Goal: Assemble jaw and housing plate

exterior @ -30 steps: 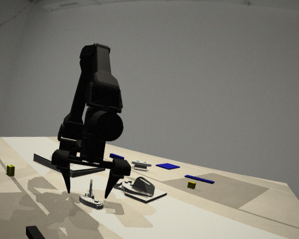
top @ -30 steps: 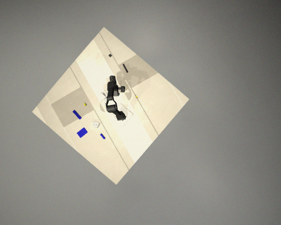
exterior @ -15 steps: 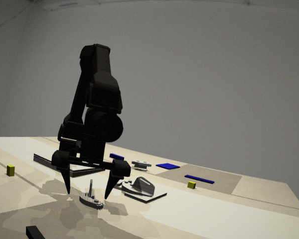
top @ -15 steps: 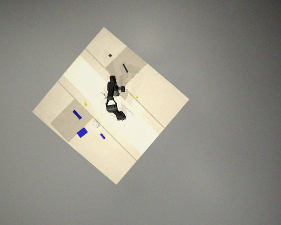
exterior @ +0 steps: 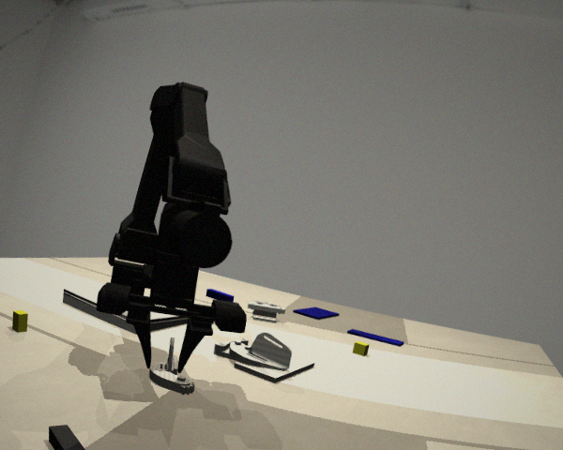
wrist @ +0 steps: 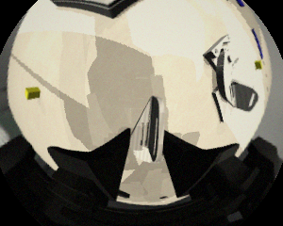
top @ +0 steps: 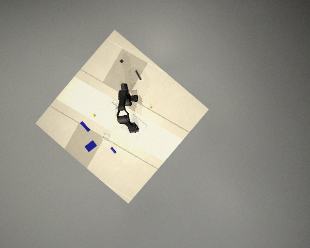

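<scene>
The loose grey jaw (exterior: 161,379) (wrist: 154,129) lies on the table with its thin fin upright. My gripper (exterior: 164,369) (wrist: 144,131) points down over it, its fingers partly open on either side of the fin. In the wrist view the right fingertip is close to the fin and a gap shows on the left; no grip shows. The other jaw (exterior: 272,350) (wrist: 222,75) sits on the base plate (exterior: 274,378) (wrist: 218,107), its fin tilted up. The pins cannot be made out. A small whitish plate-like part (top: 105,136) (exterior: 266,306), perhaps the housing plate, stands farther back.
A dark-edged tray (exterior: 92,309) (wrist: 112,10) lies behind the gripper. Yellow blocks (top: 150,106) (top: 93,115) (exterior: 20,321) (exterior: 360,348) stand on both sides. A blue plate (top: 90,145) (exterior: 315,312) and two blue bars (top: 84,126) (top: 113,150) lie beyond. A black bar (top: 138,75) (exterior: 66,438) lies nearby.
</scene>
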Robot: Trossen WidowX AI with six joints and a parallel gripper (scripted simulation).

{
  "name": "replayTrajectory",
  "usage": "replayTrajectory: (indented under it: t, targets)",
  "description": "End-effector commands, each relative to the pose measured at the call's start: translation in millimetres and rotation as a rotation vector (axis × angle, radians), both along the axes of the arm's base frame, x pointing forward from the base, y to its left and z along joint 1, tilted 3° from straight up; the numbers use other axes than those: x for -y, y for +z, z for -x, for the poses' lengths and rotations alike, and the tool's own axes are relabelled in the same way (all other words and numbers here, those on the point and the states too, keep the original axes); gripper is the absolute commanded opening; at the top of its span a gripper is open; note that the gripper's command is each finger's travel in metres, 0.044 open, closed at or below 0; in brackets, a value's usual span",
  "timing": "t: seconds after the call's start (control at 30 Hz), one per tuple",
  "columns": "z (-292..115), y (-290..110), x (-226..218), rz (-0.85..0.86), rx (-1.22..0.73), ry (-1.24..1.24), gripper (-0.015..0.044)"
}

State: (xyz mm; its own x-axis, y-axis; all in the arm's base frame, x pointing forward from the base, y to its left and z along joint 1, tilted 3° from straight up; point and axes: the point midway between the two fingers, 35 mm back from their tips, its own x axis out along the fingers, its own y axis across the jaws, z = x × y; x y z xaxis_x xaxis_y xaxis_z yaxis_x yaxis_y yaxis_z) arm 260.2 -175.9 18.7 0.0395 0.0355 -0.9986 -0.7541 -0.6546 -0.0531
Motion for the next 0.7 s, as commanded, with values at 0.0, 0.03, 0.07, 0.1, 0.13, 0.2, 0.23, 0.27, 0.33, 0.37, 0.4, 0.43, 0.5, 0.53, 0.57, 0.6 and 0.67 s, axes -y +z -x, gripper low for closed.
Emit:
replayTrajectory:
  t: [0.0,0.03,0.07,0.1,0.13,0.2,0.23,0.27,0.33,0.37,0.4,0.43,0.5,0.53,0.57,0.6,0.67]
  targets:
    - [0.0,0.0,0.0,0.000,0.000,0.000,0.0134]
    - [0.0,0.0,0.0,0.000,0.000,0.000,0.0134]
    - [0.0,0.0,0.0,0.000,0.000,0.000,0.0134]
    - [0.0,0.0,0.0,0.000,0.000,0.000,0.0134]
    - [0.0,0.0,0.0,0.000,0.000,0.000,0.0134]
    - [0.0,0.0,0.0,0.000,0.000,0.000,0.0134]
    - [0.0,0.0,0.0,0.000,0.000,0.000,0.0134]
    - [0.0,0.0,0.0,0.000,0.000,0.000,0.0134]
    - [0.0,0.0,0.0,0.000,0.000,0.000,0.0134]
    - [0.0,0.0,0.0,0.000,0.000,0.000,0.0134]
    - [0.0,0.0,0.0,0.000,0.000,0.000,0.0134]
    - [0.0,0.5,0.1,0.000,0.000,0.000,0.0134]
    - [-0.3,4.4,0.6,0.000,0.000,0.000,0.0134]
    - [-0.5,7.4,0.9,0.000,-0.001,-0.001,0.0134]
    - [-0.7,10.5,1.3,0.000,-0.001,-0.001,0.0134]
    - [-0.8,13.6,1.6,0.001,-0.001,-0.001,0.0134]
    - [-1.0,19.7,2.1,0.001,-0.002,-0.001,0.0134]
